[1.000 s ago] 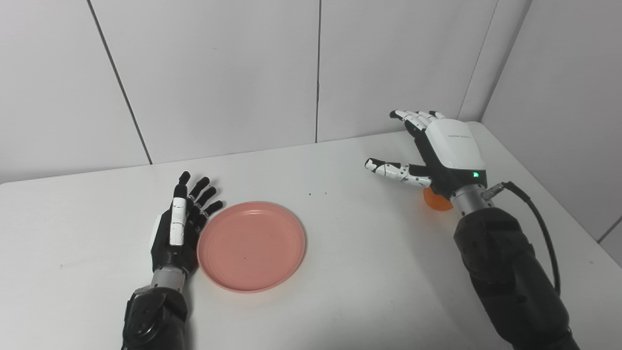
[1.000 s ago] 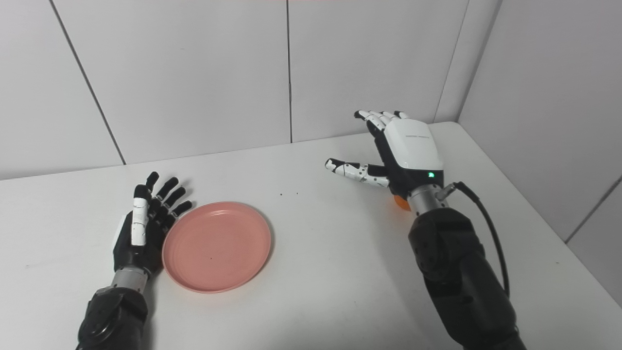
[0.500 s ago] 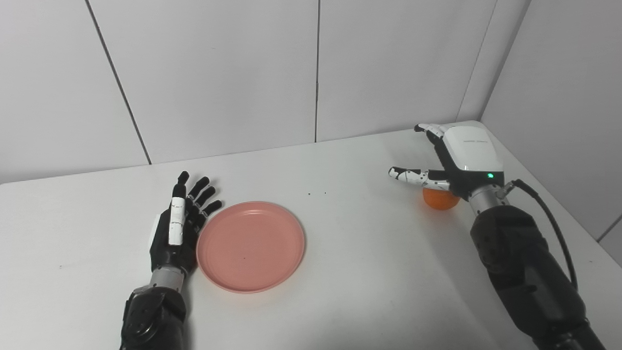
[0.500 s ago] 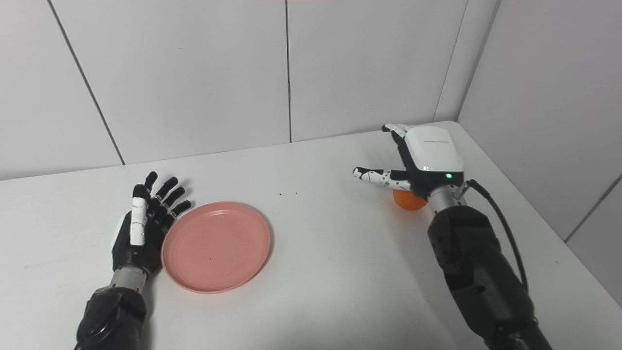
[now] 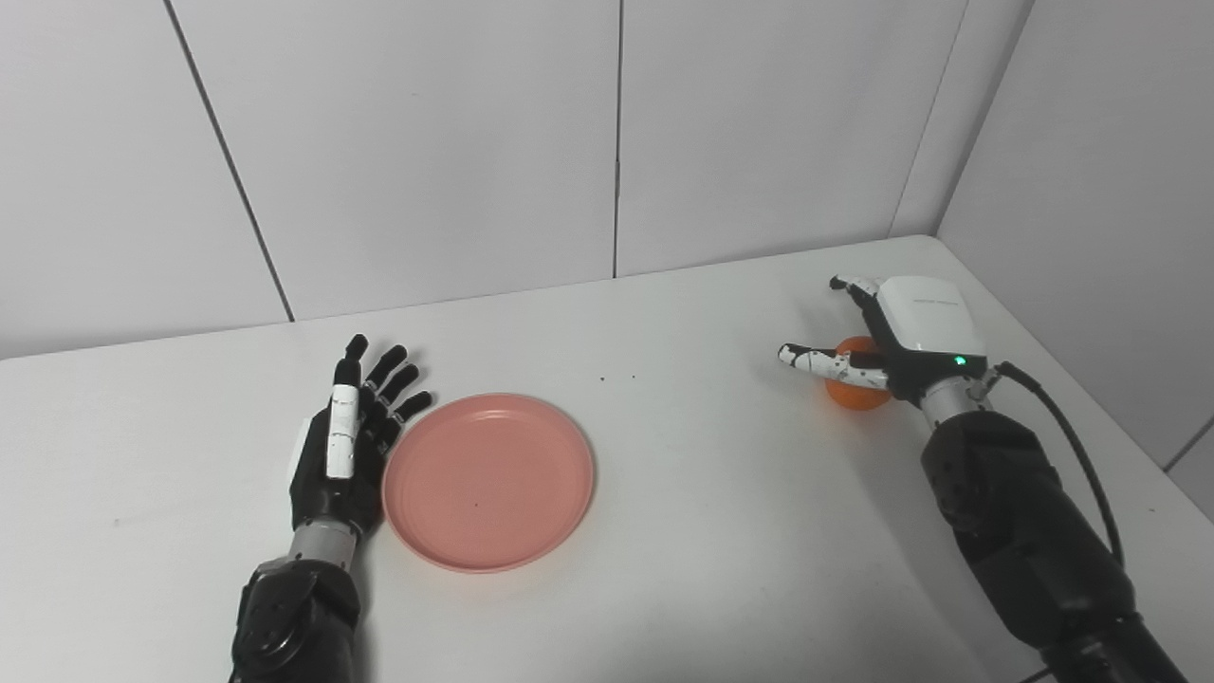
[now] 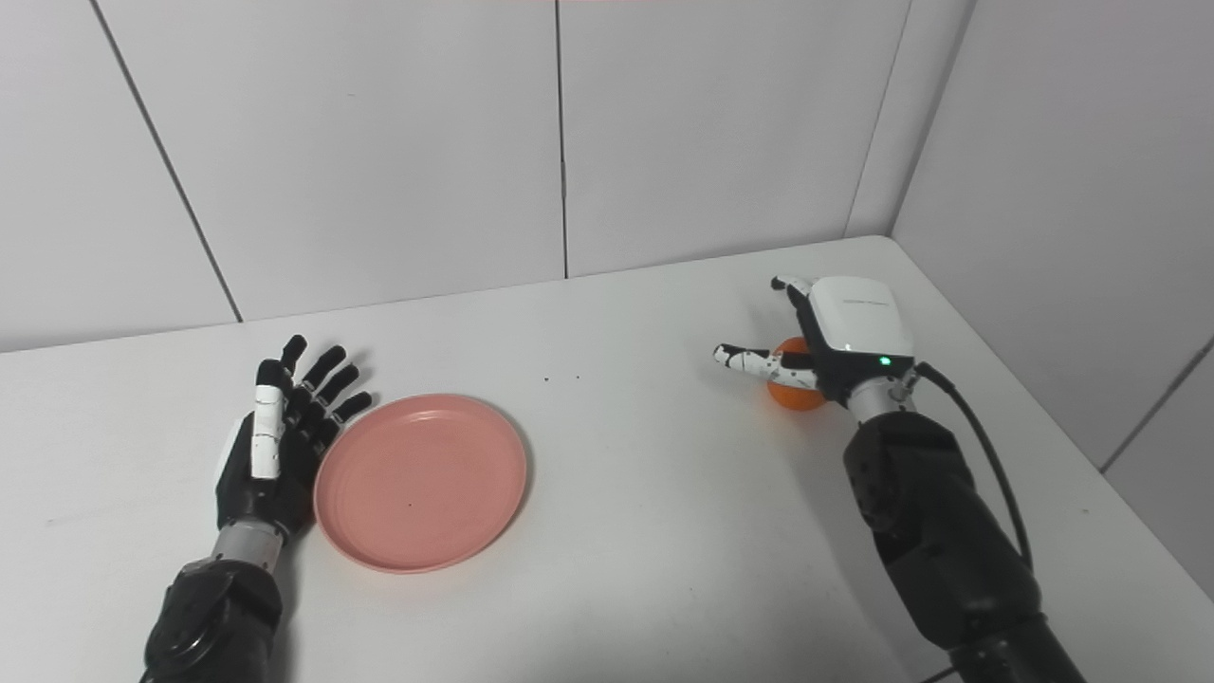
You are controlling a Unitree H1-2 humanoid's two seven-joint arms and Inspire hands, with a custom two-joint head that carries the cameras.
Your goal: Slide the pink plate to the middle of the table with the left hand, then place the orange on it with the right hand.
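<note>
White panelled walls meet in a corner at the back right, and a plain white table [image 5: 683, 493] fills everything below them.

So the pink plate [image 5: 488, 481] sits flat, right side up, left of the table's middle. It's round, so no real long axis or pointing direction to speak of. The left hand [image 5: 343, 455] lies just beside its left rim, looks like it's touching the edge. The fingers [image 5: 379, 379] are stretched out straight and slightly fanned, pointing toward the back wall and a bit to the right. Nothing is held in that hand.

Over on the far right, near the table's back corner, the orange [image 6: 792, 389] is on the table surface, well apart from the plate. It's a ball, so again no direction to it. The right hand [image 5: 901, 337] is down over it, white back shell facing up with a small green light lit near the wrist. The thumb [image 5: 823, 360] reaches out to the left across the front of the orange, and the other fingers curl down on the far side, mostly hidden behind the shell. Looks like it's cupping the fruit, but I honestly can't tell if the fingers are actually pressed onto it or just loose around it.

A black cable [image 5: 1072, 446] loops off the right wrist along the forearm.
</note>
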